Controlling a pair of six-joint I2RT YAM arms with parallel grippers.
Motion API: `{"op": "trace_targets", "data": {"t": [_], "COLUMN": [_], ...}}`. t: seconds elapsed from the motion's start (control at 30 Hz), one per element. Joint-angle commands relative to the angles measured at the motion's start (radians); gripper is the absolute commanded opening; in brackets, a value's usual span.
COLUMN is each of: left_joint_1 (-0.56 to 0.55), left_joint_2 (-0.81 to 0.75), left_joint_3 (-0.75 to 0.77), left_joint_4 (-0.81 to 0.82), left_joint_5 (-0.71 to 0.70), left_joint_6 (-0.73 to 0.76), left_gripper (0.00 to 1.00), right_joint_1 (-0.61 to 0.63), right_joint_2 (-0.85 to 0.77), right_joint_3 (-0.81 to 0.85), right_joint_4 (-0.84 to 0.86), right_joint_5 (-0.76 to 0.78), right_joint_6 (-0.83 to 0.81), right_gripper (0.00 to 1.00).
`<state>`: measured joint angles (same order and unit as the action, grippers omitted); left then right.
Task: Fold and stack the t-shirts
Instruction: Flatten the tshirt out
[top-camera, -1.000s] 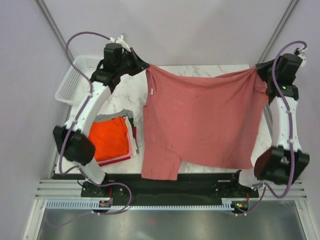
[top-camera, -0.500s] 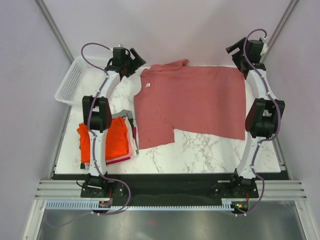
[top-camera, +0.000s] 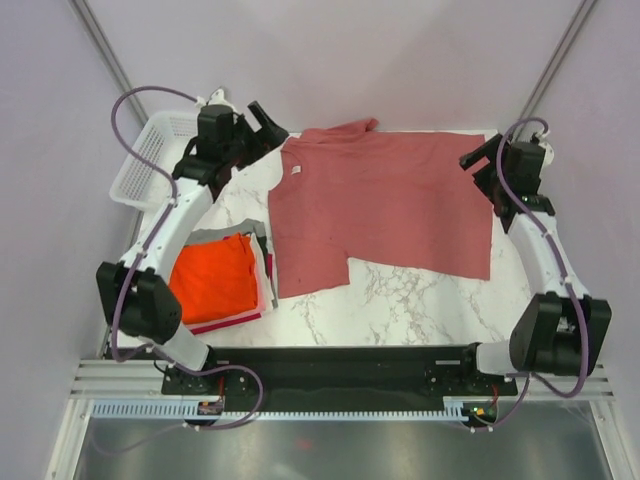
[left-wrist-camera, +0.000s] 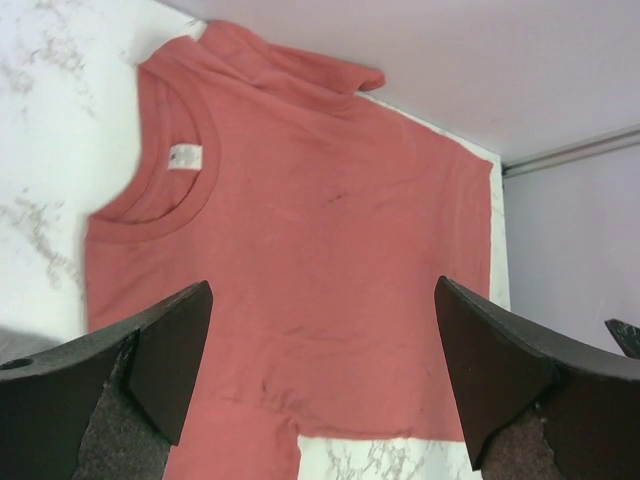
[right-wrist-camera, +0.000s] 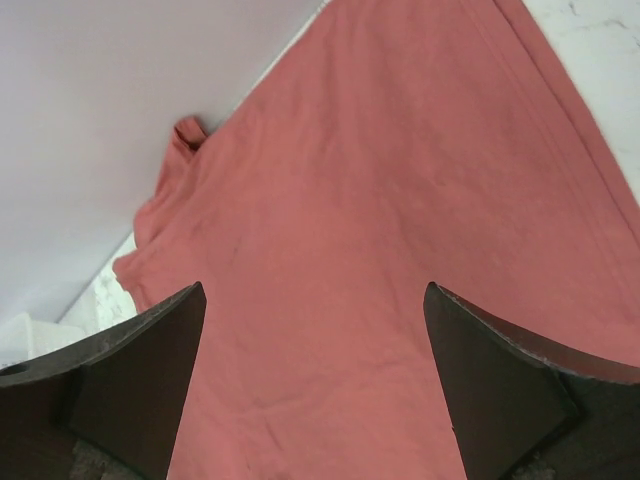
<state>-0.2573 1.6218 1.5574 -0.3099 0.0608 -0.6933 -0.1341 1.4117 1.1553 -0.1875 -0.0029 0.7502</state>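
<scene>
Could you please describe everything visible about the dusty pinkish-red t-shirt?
The pinkish-red t-shirt, soft plain cloth, lies spread flat on the far half of the marble table, collar toward the robot's left, a white label inside it. One sleeve points toward the near edge; the far sleeve is bunched. Only the table touches it.

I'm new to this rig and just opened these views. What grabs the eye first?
A pinkish-red tee lies spread across the far half of the marble table, one sleeve crumpled at the far edge. The left gripper and right gripper hang open at its two ends, holding nothing. A folded stack topped in bright orange sits near-left.
</scene>
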Motion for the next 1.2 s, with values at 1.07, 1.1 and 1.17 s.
{"op": "trace_targets", "data": {"t": [1.07,1.1,1.17], "left_joint_1": [-0.184,-0.232,-0.281], "left_joint_2": [-0.342,-0.355,-0.365], "left_joint_3": [-0.438,-0.436,-0.436], "left_joint_4": [-0.210,-0.234,-0.311], "left_joint_5": [0.021,-0.004,-0.116], "left_joint_6": [0.044,0.043,0.032], "left_gripper": [0.94,0.91,0.91], "right_joint_1": [-0.111,-0.111,-0.111], "right_joint_2": [-0.396,-0.398,-0.398], "right_joint_3": [-0.325,-0.327,-0.316], "right_joint_4": [-0.343,-0.351,-0.410], "right_joint_5": [0.036,0.046,0.134], "right_joint_6": [-0.126,-0.126,-0.082], "right_gripper": [0.97,0.97,0.93]}}
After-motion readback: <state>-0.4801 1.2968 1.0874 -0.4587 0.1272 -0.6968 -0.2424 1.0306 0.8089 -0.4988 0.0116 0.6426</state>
